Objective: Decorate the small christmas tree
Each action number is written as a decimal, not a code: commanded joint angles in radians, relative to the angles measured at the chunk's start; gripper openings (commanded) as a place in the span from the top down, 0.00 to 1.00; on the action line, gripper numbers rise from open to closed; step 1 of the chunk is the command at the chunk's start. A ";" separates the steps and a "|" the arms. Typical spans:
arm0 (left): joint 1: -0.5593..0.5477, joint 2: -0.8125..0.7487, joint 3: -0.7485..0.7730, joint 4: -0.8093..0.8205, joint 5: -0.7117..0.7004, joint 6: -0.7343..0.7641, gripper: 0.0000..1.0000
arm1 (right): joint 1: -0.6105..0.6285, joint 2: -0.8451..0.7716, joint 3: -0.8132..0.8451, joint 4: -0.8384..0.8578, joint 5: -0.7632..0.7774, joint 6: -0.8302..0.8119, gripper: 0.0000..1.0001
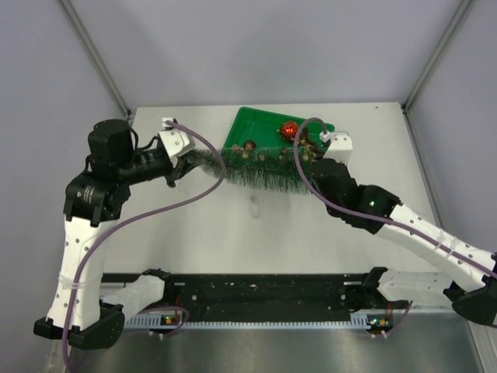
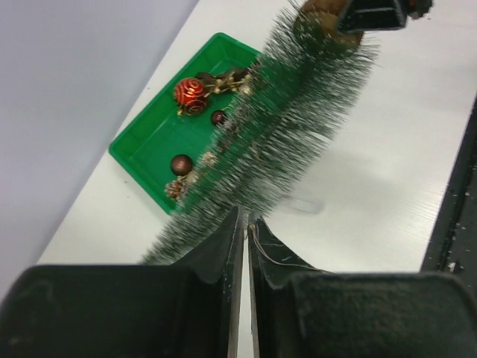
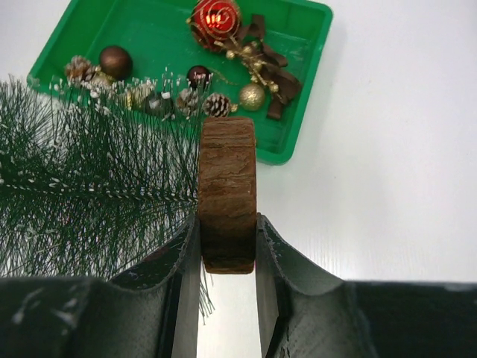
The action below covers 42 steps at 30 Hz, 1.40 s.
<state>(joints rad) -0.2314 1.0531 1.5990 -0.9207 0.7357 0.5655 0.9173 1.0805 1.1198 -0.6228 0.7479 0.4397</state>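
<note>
The small christmas tree (image 1: 256,167) lies level above the table, its tip to the left and its round wooden base (image 3: 227,186) to the right. My right gripper (image 3: 227,224) is shut on the edge of that base. My left gripper (image 2: 246,216) sits at the tree's tip (image 2: 186,231), jaws together but for a hairline slit. A thin gold thread (image 2: 279,261) runs from the slit across the right finger; whether it is pinched does not show. In the top view the left gripper (image 1: 186,165) meets the tip, and the right gripper (image 1: 308,159) holds the wide end.
Behind the tree, the green tray (image 1: 252,124) holds a red glitter ball (image 3: 216,16), brown and gold balls, pinecones and a ribbon. A small clear object (image 1: 255,207) lies on the white table in front of the tree. A black rail (image 1: 256,299) runs along the near edge.
</note>
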 commanded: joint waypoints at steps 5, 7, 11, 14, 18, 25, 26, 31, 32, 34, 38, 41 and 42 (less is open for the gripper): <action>-0.025 -0.113 -0.169 -0.044 0.076 -0.030 0.87 | 0.002 -0.180 -0.083 0.165 0.260 0.327 1.00; -0.029 -0.140 -0.226 -0.041 0.088 -0.038 0.87 | -0.006 -0.224 -0.103 0.193 0.265 0.378 1.00; -0.037 -0.172 -0.309 -0.009 0.087 -0.059 0.86 | -0.006 -0.312 -0.190 0.372 0.179 0.372 1.00; -0.037 -0.197 -0.372 0.032 0.076 -0.070 0.80 | -0.005 -0.343 -0.210 0.396 0.130 0.380 1.00; -0.037 -0.243 -0.435 0.112 0.059 -0.110 0.63 | -0.006 -0.370 -0.222 0.387 0.117 0.367 1.00; -0.037 -0.278 -0.485 0.138 0.070 -0.167 0.41 | -0.006 -0.409 -0.216 0.380 0.111 0.327 1.00; -0.037 -0.283 -0.494 0.140 0.073 -0.176 0.40 | -0.005 -0.413 -0.218 0.383 0.110 0.321 1.00; -0.037 -0.285 -0.530 0.213 0.061 -0.275 0.36 | -0.005 -0.427 -0.227 0.425 0.077 0.298 1.00; -0.037 -0.286 -0.534 0.253 0.039 -0.297 0.35 | -0.006 -0.430 -0.227 0.429 0.068 0.294 1.00; -0.037 -0.285 -0.547 0.308 -0.008 -0.314 0.34 | -0.005 -0.433 -0.227 0.442 0.051 0.289 1.00; -0.037 -0.297 -0.570 0.439 -0.165 -0.348 0.34 | -0.005 -0.435 -0.219 0.448 0.022 0.265 1.00; -0.037 -0.301 -0.565 0.444 -0.153 -0.314 0.34 | -0.006 -0.441 -0.213 0.446 0.015 0.257 1.00; -0.037 -0.298 -0.562 0.428 -0.128 -0.308 0.34 | -0.005 -0.444 -0.212 0.445 0.010 0.257 1.00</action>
<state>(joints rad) -0.2646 0.7712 1.0351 -0.5926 0.6277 0.2623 0.9134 0.6609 0.8833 -0.2672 0.7876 0.7105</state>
